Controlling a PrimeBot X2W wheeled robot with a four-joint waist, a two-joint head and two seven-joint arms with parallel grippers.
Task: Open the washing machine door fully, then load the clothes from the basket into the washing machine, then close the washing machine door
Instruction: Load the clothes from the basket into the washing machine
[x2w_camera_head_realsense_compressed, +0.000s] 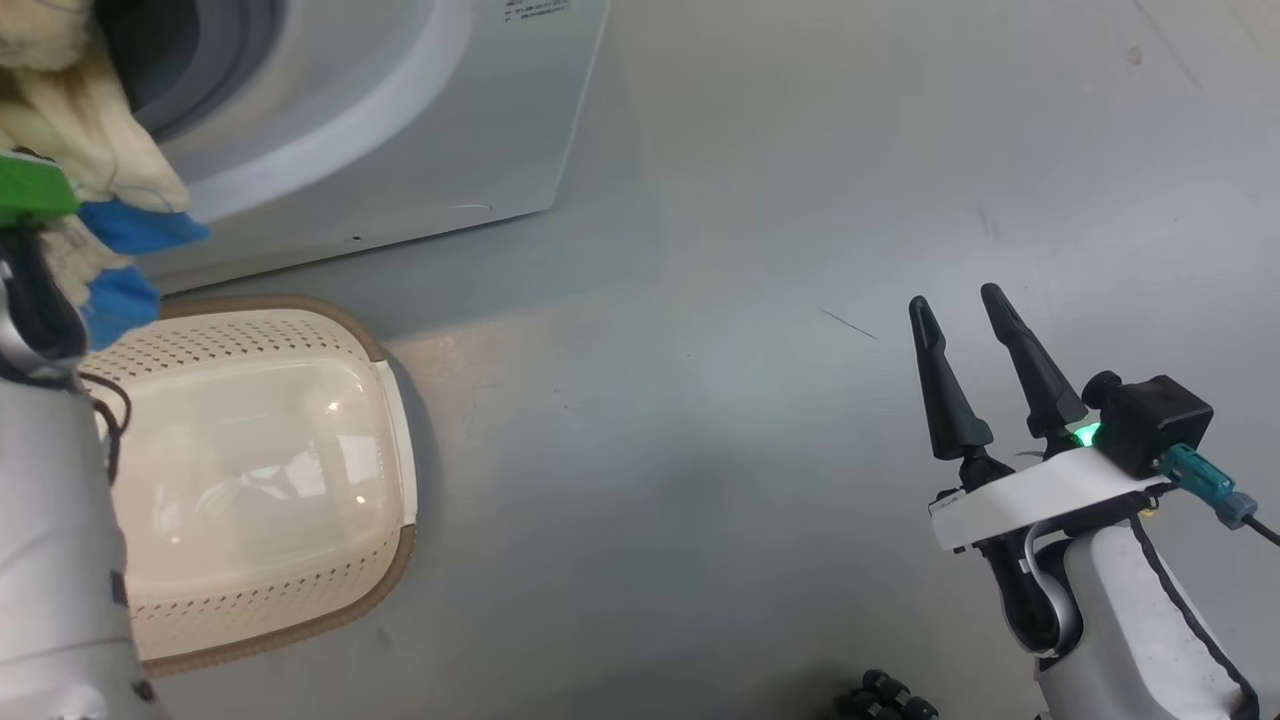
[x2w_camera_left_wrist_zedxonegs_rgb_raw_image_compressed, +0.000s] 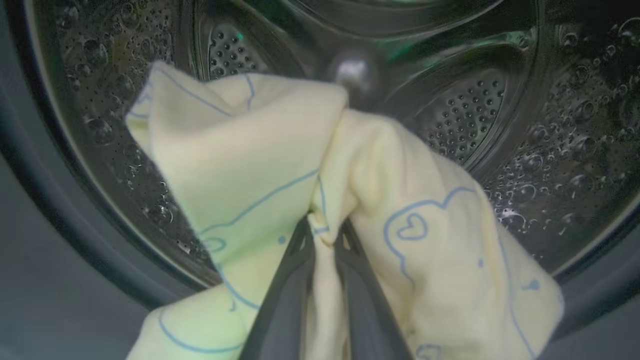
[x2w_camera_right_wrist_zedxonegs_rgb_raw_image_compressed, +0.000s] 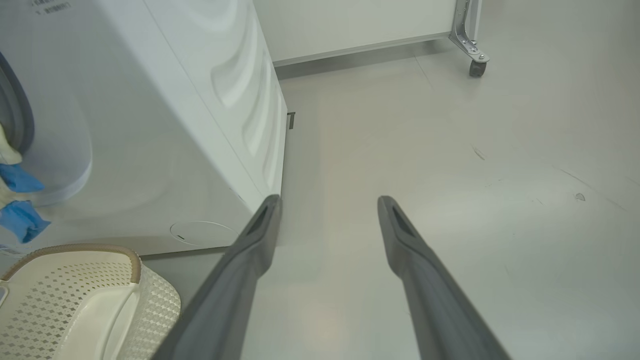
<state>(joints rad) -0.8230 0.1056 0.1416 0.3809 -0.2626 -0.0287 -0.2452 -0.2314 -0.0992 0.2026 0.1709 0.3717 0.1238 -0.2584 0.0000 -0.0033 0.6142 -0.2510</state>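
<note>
Left gripper (x2w_camera_left_wrist_zedxonegs_rgb_raw_image_compressed: 324, 231) jaws narrow, pinching clothes (x2w_camera_left_wrist_zedxonegs_rgb_raw_image_compressed: 240, 150); washing machine (x2w_camera_left_wrist_zedxonegs_rgb_raw_image_compressed: 550, 165) drum just ahead of my jaws. Right gripper (x2w_camera_head_realsense_compressed: 962, 305) jaws wide, empty, basket (x2w_camera_head_realsense_compressed: 270, 303) well apart.

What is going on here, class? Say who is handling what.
The robot is loading laundry. On its left gripper the jaws are shut on a soft cream-yellow garment with blue line drawings, held at the mouth of the big white washing machine, in front of its perforated steel drum. The right gripper hangs open over the grey floor, holding nothing. The small cream perforated plastic basket with a brown rim sits on the floor before the machine.
</note>
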